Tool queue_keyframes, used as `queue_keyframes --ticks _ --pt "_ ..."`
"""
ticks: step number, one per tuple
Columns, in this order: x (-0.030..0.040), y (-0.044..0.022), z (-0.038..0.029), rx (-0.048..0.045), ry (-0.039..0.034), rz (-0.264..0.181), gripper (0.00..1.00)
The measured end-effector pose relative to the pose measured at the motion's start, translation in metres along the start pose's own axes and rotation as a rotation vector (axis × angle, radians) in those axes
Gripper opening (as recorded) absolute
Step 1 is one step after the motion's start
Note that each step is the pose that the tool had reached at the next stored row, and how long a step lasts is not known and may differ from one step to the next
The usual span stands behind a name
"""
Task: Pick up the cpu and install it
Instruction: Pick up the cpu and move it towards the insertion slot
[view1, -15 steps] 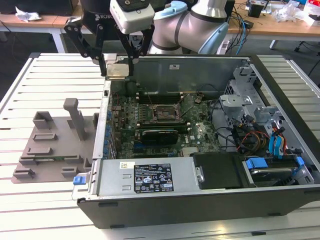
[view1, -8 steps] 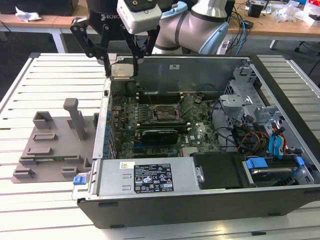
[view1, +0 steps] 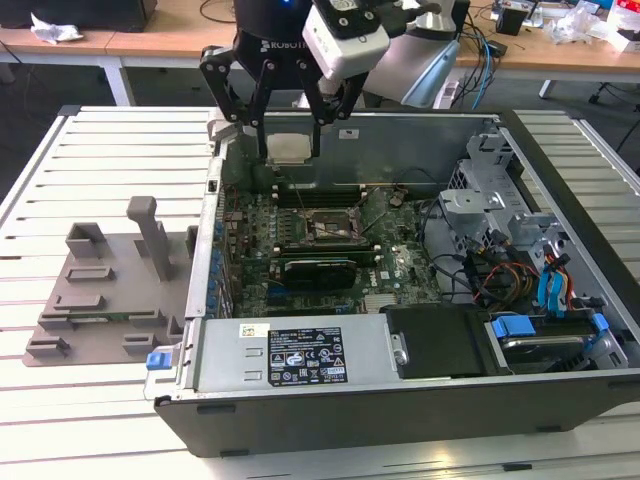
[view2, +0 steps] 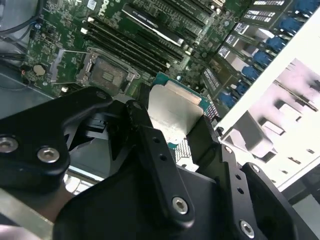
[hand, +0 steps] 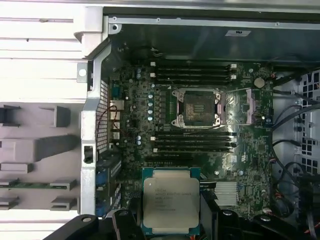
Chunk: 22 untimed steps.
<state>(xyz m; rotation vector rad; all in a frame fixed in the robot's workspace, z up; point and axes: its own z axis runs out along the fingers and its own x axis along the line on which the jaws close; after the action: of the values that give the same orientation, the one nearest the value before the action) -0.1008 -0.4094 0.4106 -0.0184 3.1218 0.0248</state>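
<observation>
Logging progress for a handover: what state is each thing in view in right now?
cpu: in the air, gripped by two edges, metal top up.
claw: shut on the cpu.
socket: uncovered, no chip in it.
computer case: lying on its side, side panel off.
fixture tray: lying flat beside the computer case, apart from the claw.

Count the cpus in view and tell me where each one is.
1. The cpu is clamped in the gripper, above the motherboard, apart from the empty socket. Others could be hidden inside the case.
</observation>
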Motion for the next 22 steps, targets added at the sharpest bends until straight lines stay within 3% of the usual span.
queue_keyframes --ticks 4,6,7,11,22 --pt "-0.0088 0.0052 0.0085 -0.0001 0.0006 0.000 0.55" --pt "-0.0153 0.0156 0.0137 0.0010 0.0010 0.000 0.55" --pt "-0.0198 0.0250 0.0169 0.0021 0.0011 0.000 0.55" --pt "-0.0271 0.0370 0.0209 0.0033 0.0012 0.000 0.55" --pt "-0.0473 0.0434 0.0273 0.0036 0.0012 0.000 0.55"
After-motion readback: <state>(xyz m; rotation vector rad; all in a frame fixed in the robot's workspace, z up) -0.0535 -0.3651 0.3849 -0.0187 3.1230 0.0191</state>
